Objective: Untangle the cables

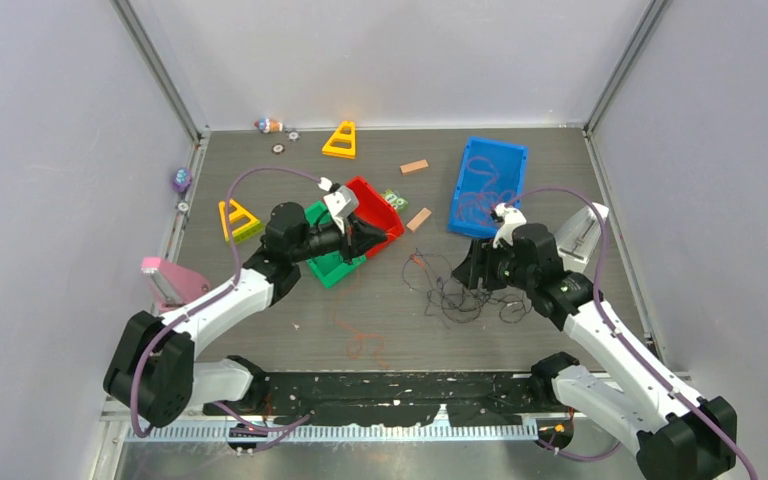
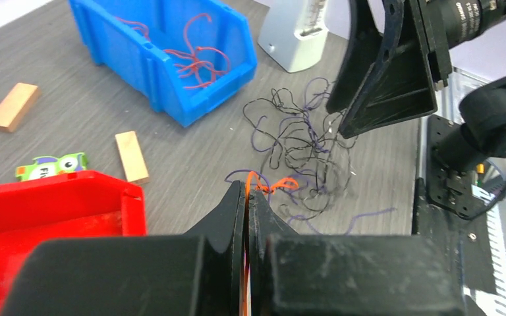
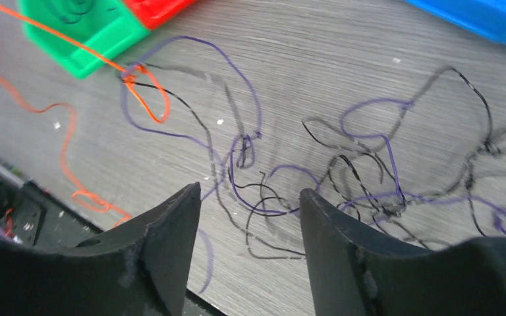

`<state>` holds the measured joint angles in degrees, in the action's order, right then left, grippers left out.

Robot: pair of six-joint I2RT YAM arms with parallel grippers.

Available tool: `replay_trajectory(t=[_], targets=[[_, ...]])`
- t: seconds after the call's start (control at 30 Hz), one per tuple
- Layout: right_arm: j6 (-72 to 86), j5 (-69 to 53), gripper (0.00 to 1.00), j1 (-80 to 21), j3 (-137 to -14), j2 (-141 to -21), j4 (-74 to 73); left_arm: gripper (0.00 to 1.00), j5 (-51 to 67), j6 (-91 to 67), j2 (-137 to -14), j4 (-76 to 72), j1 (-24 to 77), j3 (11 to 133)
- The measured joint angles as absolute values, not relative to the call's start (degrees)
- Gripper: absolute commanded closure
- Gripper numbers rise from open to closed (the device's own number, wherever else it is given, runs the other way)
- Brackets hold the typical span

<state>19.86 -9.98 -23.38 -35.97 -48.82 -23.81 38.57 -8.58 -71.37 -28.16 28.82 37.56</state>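
i count one grey table [image 1: 290,320] and two arms on it. the left gripper [image 2: 247,194] has its fingers pressed together on one orange cable [image 2: 278,184], just past the corner of the red bin. the right gripper [image 3: 249,192] hangs with its fingers apart over the dark cables [image 3: 369,164]. these are a loose tangle of black and purple strands, too knotted for me to count, lying on the table between the green bin and the blue bin. there are three bins: one blue bin [image 2: 165,92] with several red-orange strands [image 2: 194,59] in it, one red bin [image 2: 53,197] and one green bin [image 3: 99,43]. one pale grey box [image 2: 296,33] stands beside the blue one. the other end of the orange cable [image 1: 365,345] lies curled near the arm bases. i see two yellow triangles [image 1: 340,152] [image 1: 243,232], two wooden blocks [image 2: 12,106] [image 2: 132,157] and one small green toy [image 2: 49,166]. its label starts with "fi" and i cannot read the rest.
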Motion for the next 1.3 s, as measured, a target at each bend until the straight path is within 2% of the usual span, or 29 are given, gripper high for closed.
replay_trajectory(t=[0.2,0.53,0.73,0.8,0.83,0.9,0.97,1.03,1.17,1.3], targets=[[17.89,-17.8,0.31,-23.4,-35.86,-51.24,-19.07,1.0,40.18,-8.54,-71.68,-24.88,29.93,39.09],[16.93,-19.25,0.31,-23.57,-35.77,-59.18,-15.4,1.0,38.35,-8.16,-71.72,-15.18,30.0,41.34],[16.82,-19.86,0.43,-26.89,-35.86,-63.18,-12.84,1.0,37.5,-8.05,-71.72,-14.11,30.0,41.34],[16.84,-19.84,0.51,-27.86,-36.05,-64.42,-12.08,0.99,37.3,-8.03,-71.72,-13.85,30.0,41.34],[16.84,-19.79,0.69,-28.18,-36.12,-65.04,-11.64,0.94,37.23,-8.03,-71.72,-13.69,30.0,41.34],[16.95,-19.64,0.9,-28.71,-36.14,-66.32,-10.41,0.65,37.1,-7.86,-71.72,-13.37,30.0,41.34],[17.56,-19.31,0.94,-28.93,-36.25,-67.31,-9.8,0.43,36.8,-7.42,-71.72,-12.93,30.0,41.34],[18.13,-19.03,0.95,-28.95,-36.49,-67.48,-9.78,0.32,36.03,-6.87,-71.72,-12.45,30.2,41.34],[18.06,-18.74,0.95,-28.95,-38.04,-66.41,-10.39,0.35,33.5,-5.02,-71.42,-11.64,31.64,41.1],[17.45,-19.77,0.95,-28.95,-40.62,-65.1,-11.94,0.48,32.29,-1.15,-71.81,-9.23,34.81,42.22]])
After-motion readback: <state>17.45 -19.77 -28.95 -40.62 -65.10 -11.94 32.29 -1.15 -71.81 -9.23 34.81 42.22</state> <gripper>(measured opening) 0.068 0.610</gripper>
